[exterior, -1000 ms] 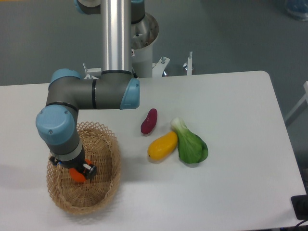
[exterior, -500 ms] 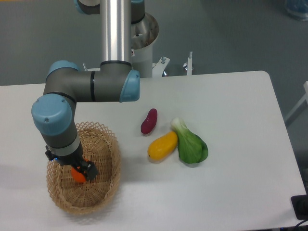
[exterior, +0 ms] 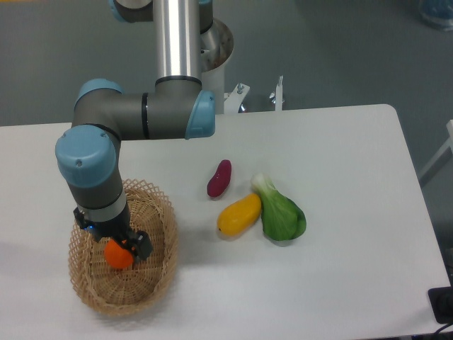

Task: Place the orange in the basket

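Note:
The orange [exterior: 117,256], small, round and bright, lies inside the tan wicker basket [exterior: 160,282] at the front left of the table. My gripper [exterior: 128,243] points straight down into the basket, right above the orange and at its right upper side. One dark finger [exterior: 139,245] shows beside the fruit. The jaws look parted and the orange seems to rest on the basket floor; the wrist hides most of the gripper.
A purple sweet potato [exterior: 219,178], a yellow mango-like fruit [exterior: 239,214] and a green bok choy [exterior: 281,212] lie at the table's middle. The arm's metal column [exterior: 176,42] and base stand behind the back edge.
The wrist has risen and shifted slightly right, while the orange stayed in place in the basket and now shows more fully below the gripper.

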